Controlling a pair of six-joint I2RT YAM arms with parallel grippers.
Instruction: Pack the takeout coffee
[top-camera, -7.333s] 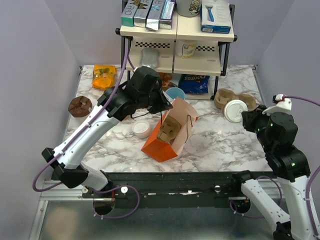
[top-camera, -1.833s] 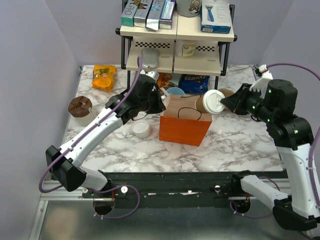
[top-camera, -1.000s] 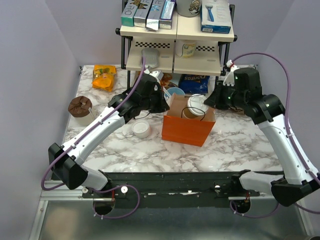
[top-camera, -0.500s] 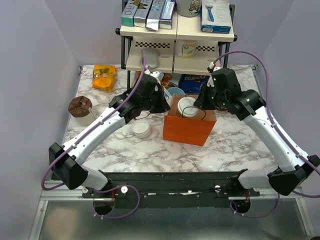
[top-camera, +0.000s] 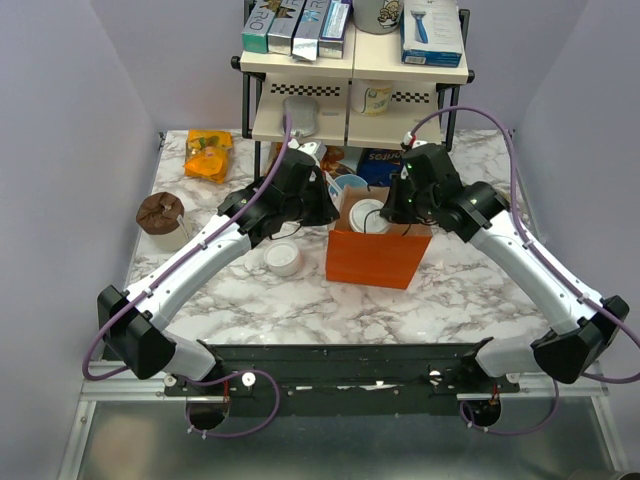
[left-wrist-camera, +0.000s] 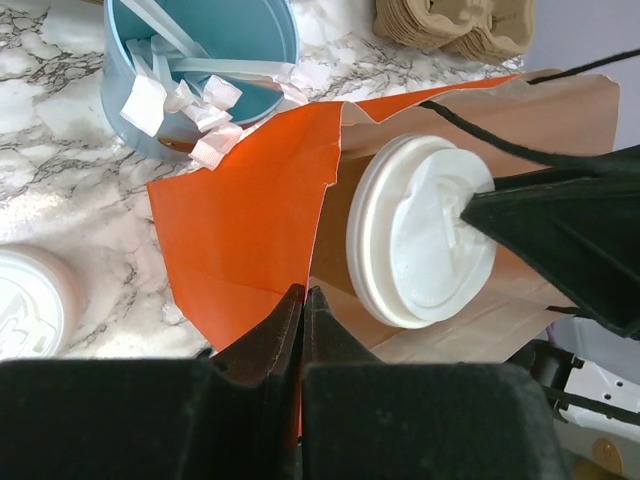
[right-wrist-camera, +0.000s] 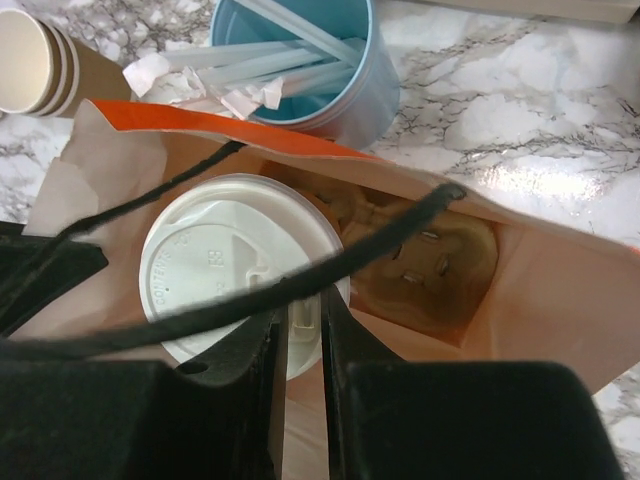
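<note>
**Cup in the bag mouth, cord across its lid**

The left gripper (left-wrist-camera: 302, 310) is pinched shut on the bag (left-wrist-camera: 240, 230) edge. If that grip slips, the bag may sag or tip. The cup (right-wrist-camera: 220, 260) sits inside the bag mouth, clamped at its lid rim by the right gripper (right-wrist-camera: 303, 335). The handle cord (right-wrist-camera: 330, 265) crosses the lid and could snag it, so the cup might miss the carrier (right-wrist-camera: 430, 265) below. The table (top-camera: 470, 285) is marble, with a shelf rack (top-camera: 355, 75) at the back and lilac walls (top-camera: 60, 100).
</note>
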